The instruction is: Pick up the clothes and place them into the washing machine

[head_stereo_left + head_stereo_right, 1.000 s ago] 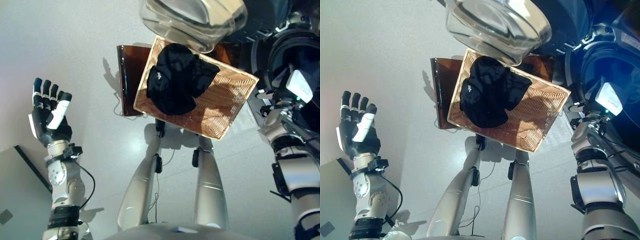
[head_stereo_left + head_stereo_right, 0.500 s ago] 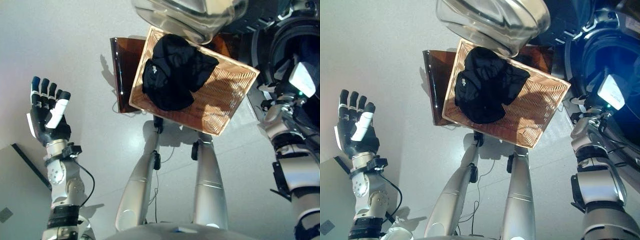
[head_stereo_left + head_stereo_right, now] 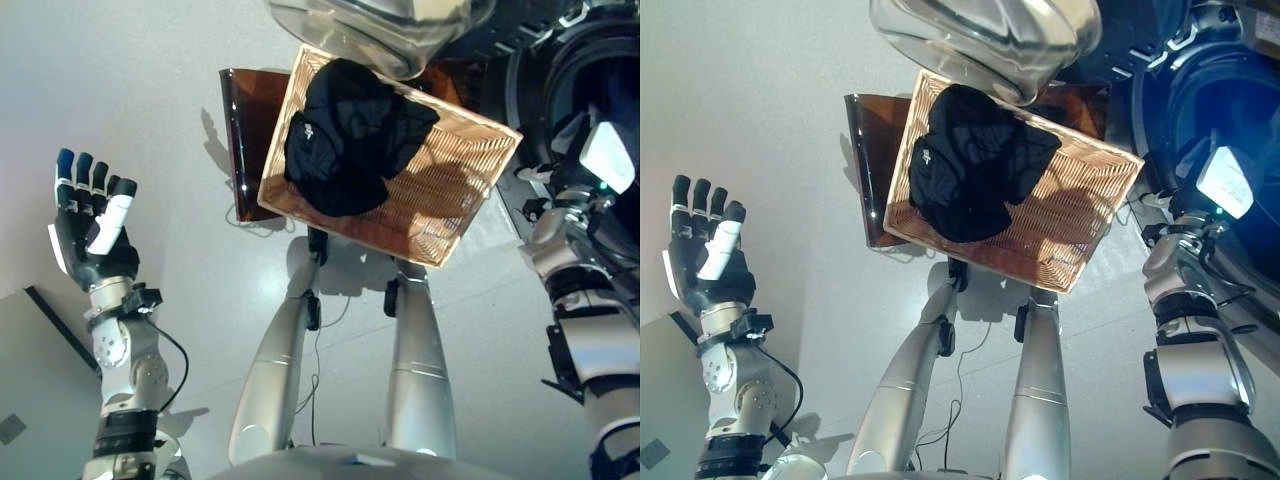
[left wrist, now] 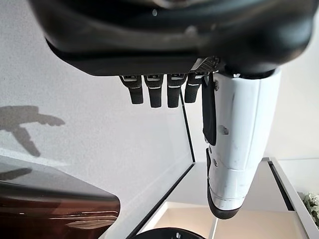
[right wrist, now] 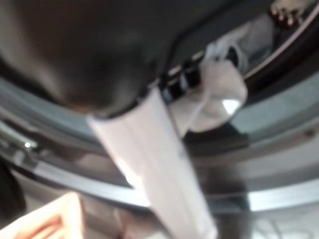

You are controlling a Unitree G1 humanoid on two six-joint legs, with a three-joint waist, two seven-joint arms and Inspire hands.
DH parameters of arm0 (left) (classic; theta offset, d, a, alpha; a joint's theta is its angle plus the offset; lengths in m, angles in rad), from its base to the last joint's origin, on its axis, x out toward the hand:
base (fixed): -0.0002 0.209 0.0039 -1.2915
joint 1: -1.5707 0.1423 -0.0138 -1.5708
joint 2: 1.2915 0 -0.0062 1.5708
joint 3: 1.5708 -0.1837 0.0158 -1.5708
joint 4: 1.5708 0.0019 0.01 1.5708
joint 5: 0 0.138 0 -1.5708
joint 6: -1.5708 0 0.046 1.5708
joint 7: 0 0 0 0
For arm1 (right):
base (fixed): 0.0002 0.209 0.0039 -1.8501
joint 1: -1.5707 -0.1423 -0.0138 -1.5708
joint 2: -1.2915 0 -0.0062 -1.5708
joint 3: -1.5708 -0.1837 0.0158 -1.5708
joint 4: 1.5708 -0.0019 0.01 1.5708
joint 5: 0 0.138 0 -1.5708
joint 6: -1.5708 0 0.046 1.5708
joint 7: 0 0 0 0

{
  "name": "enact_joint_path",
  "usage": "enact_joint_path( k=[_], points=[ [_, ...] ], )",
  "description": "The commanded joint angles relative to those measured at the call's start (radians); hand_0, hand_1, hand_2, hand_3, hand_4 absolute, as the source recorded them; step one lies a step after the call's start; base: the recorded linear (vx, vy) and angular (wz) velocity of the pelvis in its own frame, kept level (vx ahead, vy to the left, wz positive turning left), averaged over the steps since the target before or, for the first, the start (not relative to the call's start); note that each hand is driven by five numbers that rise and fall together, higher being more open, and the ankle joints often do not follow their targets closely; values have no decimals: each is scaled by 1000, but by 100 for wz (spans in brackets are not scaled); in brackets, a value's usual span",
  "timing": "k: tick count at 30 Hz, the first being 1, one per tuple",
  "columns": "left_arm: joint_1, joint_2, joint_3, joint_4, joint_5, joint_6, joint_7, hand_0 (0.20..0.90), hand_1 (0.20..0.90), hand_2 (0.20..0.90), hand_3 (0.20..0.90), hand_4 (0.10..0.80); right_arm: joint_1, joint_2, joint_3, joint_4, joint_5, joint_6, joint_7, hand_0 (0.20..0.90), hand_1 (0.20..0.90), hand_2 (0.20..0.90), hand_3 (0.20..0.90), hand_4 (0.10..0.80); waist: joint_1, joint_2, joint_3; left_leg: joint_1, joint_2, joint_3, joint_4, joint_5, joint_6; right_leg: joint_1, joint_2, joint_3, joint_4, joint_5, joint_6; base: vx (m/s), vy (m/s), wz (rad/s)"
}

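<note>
Seemingly one black garment (image 3: 350, 140), one basket (image 3: 455, 205)

No text, number or sign can be read anywhere. The black clothes (image 3: 350, 140) in the wicker basket (image 3: 440, 215) bear a small white mark, too small to make out.

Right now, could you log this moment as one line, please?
clothes in basket | left hand open, empty | right hand at washer

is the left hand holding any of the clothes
No, the left hand is raised with straight fingers and nothing in it, while the black clothes lie in the basket.
</note>
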Motion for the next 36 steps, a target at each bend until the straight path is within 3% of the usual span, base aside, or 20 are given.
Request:
enact_joint_path(
  k=[1, 4, 5, 6, 7, 8, 32, 36],
  points=[
    [93, 42, 166, -90, 17, -79, 30, 900, 900, 900, 900, 800, 60, -70, -13, 82, 29, 62, 22, 900, 900, 900, 900, 800, -1, 3, -56, -35, 17, 20, 69, -100, -31, -58, 6, -12, 22, -15, 9, 0, 0, 0],
    [96, 44, 177, -92, 21, -76, 34, 900, 900, 900, 900, 800, 81, -74, -29, 45, 24, 64, 18, 900, 900, 900, 900, 800, -5, 0, -54, -49, 20, 20, 89, -107, -28, -66, 9, -12, 42, -23, 7, 0, 0, 0],
    [96, 44, 179, -93, 22, -75, 37, 900, 900, 900, 900, 800, 88, -75, -37, 33, 24, 65, 18, 741, 741, 741, 741, 686, -5, -2, -54, -55, 20, 21, 100, -111, -27, -71, 10, -11, 53, -26, 6, 0, 0, 0],
    [96, 45, 182, -92, 22, -75, 38, 900, 900, 900, 900, 800, 93, -78, -42, 24, 24, 65, 18, 461, 461, 461, 461, 486, -7, -3, -52, -61, 21, 21, 109, -115, -24, -76, 10, -10, 63, -30, 6, 0, 0, 0],
    [96, 45, 183, -90, 22, -74, 39, 900, 900, 900, 900, 800, 98, -81, -46, 14, 24, 67, 18, 406, 406, 406, 406, 447, -9, -3, -50, -65, 21, 18, 114, -117, -23, -79, 11, -9, 69, -33, 5, 0, 0, 0],
    [96, 46, 184, -87, 23, -73, 40, 900, 900, 900, 900, 800, 103, -82, -55, 4, 25, 68, 18, 200, 200, 200, 200, 300, -10, -3, -49, -70, 21, 18, 122, -119, -23, -82, 11, -10, 75, -35, 5, 5, -34, 4],
    [87, 46, 211, -80, 36, -67, 57, 900, 900, 900, 900, 800, 187, -32, -164, -134, 38, 75, 0, 200, 200, 200, 200, 300, -19, -7, -64, -103, 26, 25, 141, -124, -14, -112, 13, -18, 101, -43, 1, 2, -2, 0],
    [80, 48, 196, -74, 47, -73, 72, 900, 900, 900, 900, 800, 208, 20, -276, -148, 282, -62, -57, 200, 200, 200, 200, 300, -27, -9, -66, -100, 27, 25, 132, -119, -15, -109, 18, -17, 94, -44, -1, -22, -7, 0]
  ],
)
